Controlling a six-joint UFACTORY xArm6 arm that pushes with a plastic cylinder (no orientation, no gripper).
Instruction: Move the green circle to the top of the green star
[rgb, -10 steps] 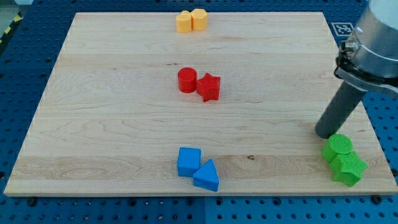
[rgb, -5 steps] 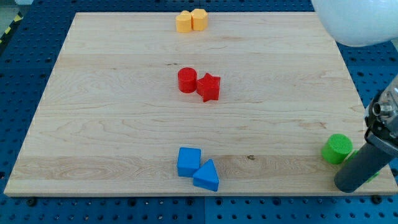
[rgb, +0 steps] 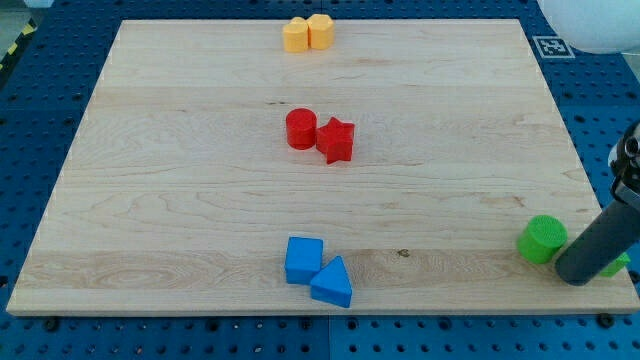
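The green circle (rgb: 542, 239) stands near the board's right edge, low in the view. The green star (rgb: 619, 266) is almost wholly hidden behind my rod; only a green sliver shows at the rod's right side. My tip (rgb: 578, 276) rests on the board just right of and below the green circle, close to it, at the star's left side.
A red circle (rgb: 301, 129) and red star (rgb: 336, 140) sit together mid-board. A blue cube (rgb: 303, 259) and blue triangle (rgb: 332, 283) sit at the bottom centre. Two yellow blocks (rgb: 308, 33) sit at the top edge. The board's right edge (rgb: 590, 190) is close to my rod.
My rod went from above the green pair down to their lower right, then shifted slightly right. The star is now covered; the circle sits about where it was.
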